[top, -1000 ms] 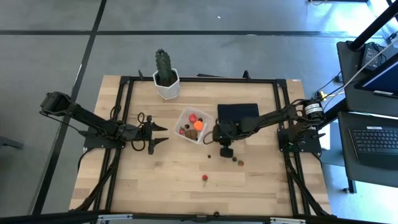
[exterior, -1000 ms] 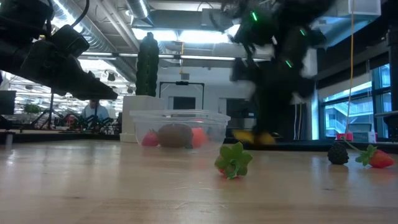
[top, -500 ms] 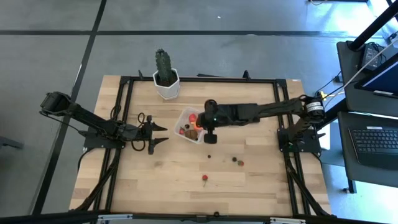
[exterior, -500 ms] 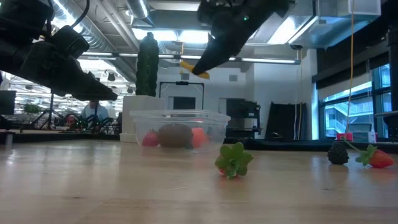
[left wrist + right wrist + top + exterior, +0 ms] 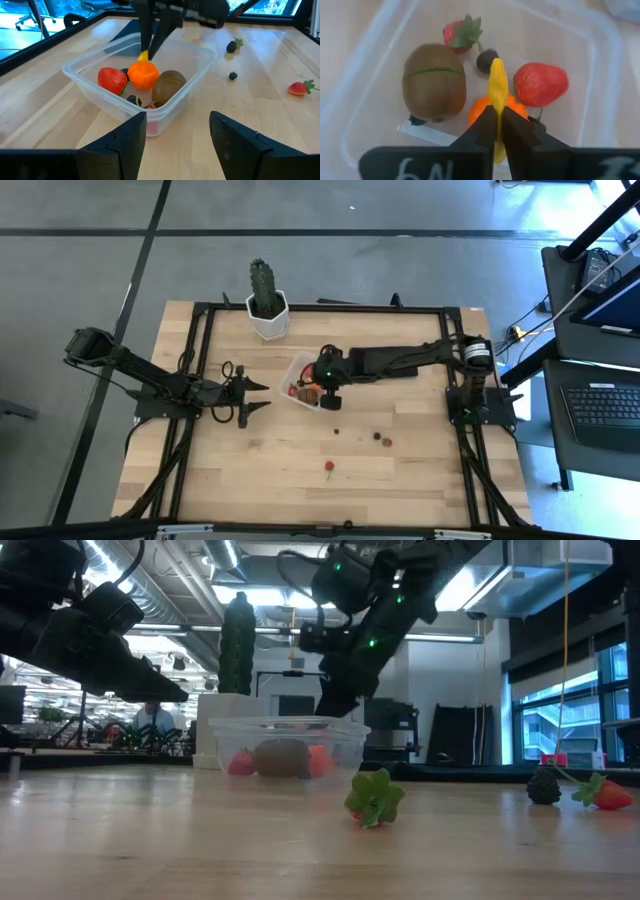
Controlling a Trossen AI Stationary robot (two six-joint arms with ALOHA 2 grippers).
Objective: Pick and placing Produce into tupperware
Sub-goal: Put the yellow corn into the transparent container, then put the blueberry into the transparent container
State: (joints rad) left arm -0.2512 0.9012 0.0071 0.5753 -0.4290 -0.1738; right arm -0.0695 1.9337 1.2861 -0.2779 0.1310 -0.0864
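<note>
The tupperware (image 5: 303,383) is a clear square container holding a red strawberry (image 5: 112,80), an orange ball (image 5: 143,76), a brown kiwi (image 5: 167,86) and dark berries. My right gripper (image 5: 498,131) reaches down over it (image 5: 150,37), shut on a yellow sliver (image 5: 497,87). My left gripper (image 5: 177,131) waits open to the left of the tupperware (image 5: 255,396), touching nothing. Loose produce lies on the table: a leafy strawberry (image 5: 375,797), a blackberry (image 5: 543,785), another strawberry (image 5: 605,793) and a small dark berry (image 5: 336,431). My right gripper pinches the yellow sliver between its two fingers (image 5: 485,125), gripping one end of it (image 5: 497,117). The fingers come from above, pointing down into the tupperware. The sliver's free end (image 5: 143,55) sticks out below the fingertips, right over the orange ball; whether it touches the ball I cannot tell.
A green cactus in a white pot (image 5: 266,302) stands at the far edge. A dark navy rectangle (image 5: 383,358) lies right of the tupperware, partly under the right arm. Bare wood lies along the near side (image 5: 280,480). A person (image 5: 152,718) shows in the room behind.
My right gripper, shut on the yellow sliver, rose from the table right of the tupperware, swung toward the table's left and far side until it was over the tupperware, then came down to its rim. The sliver went with it, lifted clear of the table.
</note>
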